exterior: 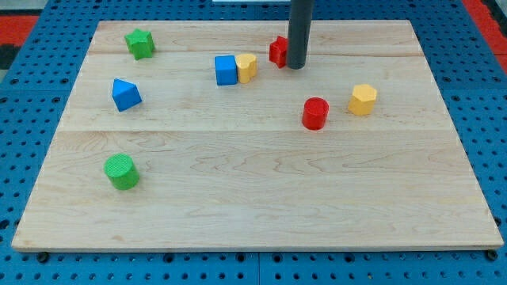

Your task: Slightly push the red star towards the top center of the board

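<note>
Camera view: my tip (295, 66) touches the red star (277, 51) at its 4 o'clock; no hand shows.

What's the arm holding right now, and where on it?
Nothing is held: the arm ends in a plain rod. My tip sits against the right side of the red star, partly hiding it, near the view's top centre.

The red star (277, 51) lies flat on the wooden tabletop (253, 190) near the view's top, a little right of centre. Only its left part shows; the dark rod hides the rest, with my tip (295, 67) touching its right side.
</note>
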You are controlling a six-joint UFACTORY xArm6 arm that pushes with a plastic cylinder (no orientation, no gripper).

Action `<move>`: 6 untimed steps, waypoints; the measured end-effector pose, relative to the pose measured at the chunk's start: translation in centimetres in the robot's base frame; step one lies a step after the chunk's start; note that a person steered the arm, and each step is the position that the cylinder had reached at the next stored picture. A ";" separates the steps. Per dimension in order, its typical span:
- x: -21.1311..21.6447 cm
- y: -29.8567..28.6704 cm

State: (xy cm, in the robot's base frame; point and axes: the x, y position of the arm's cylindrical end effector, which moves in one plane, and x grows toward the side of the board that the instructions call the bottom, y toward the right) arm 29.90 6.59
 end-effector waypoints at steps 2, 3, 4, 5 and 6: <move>-1.4 -2.3; -2.2 -1.3; -2.3 -5.4; -2.1 -7.6; -2.1 -12.4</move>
